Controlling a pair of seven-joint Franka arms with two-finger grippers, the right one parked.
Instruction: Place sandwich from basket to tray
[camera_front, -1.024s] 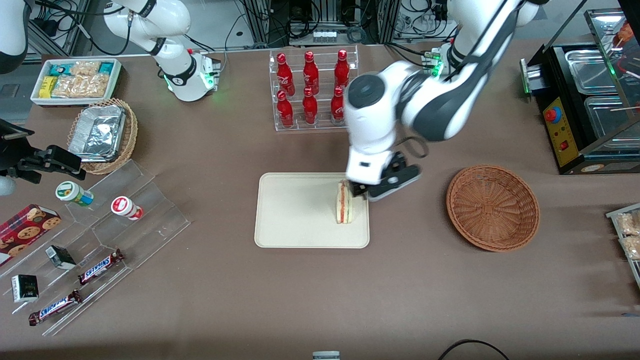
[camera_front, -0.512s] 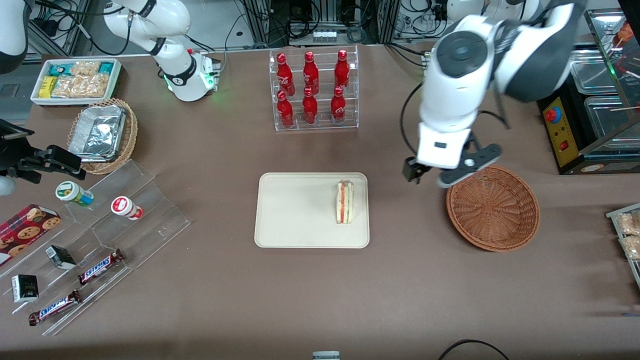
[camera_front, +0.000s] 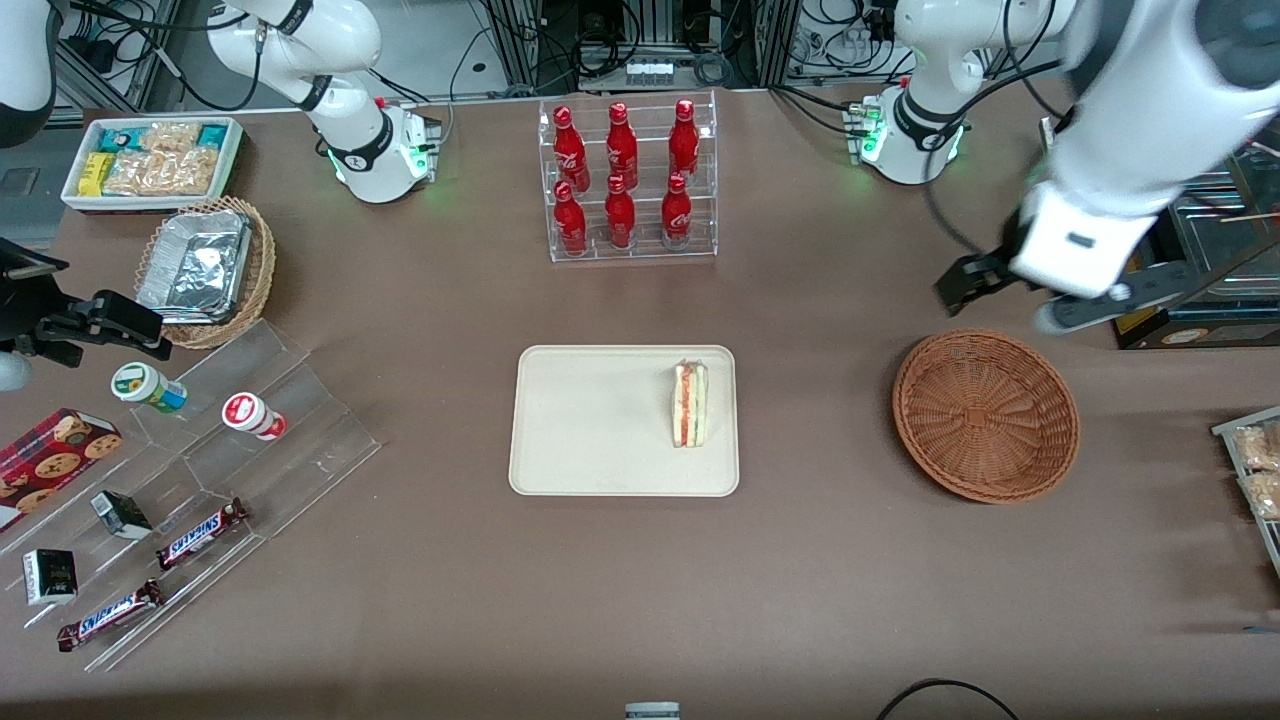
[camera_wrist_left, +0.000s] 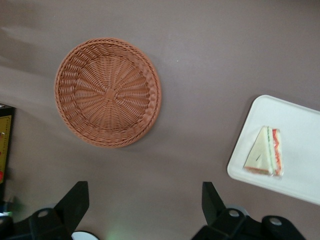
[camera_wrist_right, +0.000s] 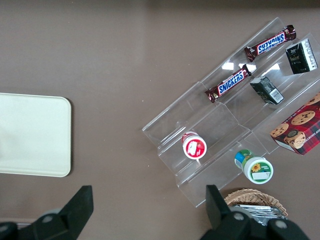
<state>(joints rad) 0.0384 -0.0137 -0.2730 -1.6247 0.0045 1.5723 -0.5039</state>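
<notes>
The sandwich (camera_front: 689, 404), a white wedge with red and green filling, lies on the cream tray (camera_front: 590, 420) near its edge toward the working arm. It also shows in the left wrist view (camera_wrist_left: 265, 152) on the tray (camera_wrist_left: 300, 135). The reddish-brown basket (camera_front: 985, 415) stands empty toward the working arm's end; it shows in the left wrist view too (camera_wrist_left: 107, 98). My left gripper (camera_front: 1005, 300) is high above the table, farther from the front camera than the basket, open and empty (camera_wrist_left: 145, 200).
A clear rack of red bottles (camera_front: 625, 180) stands at the table's middle, farther from the camera than the tray. A black machine (camera_front: 1160, 230) stands beside the gripper. Acrylic steps with snacks (camera_front: 200, 470) lie toward the parked arm's end.
My left gripper let go of the sandwich on the tray, rose, and swung away past the basket toward the working arm's end. The sandwich stayed put.
</notes>
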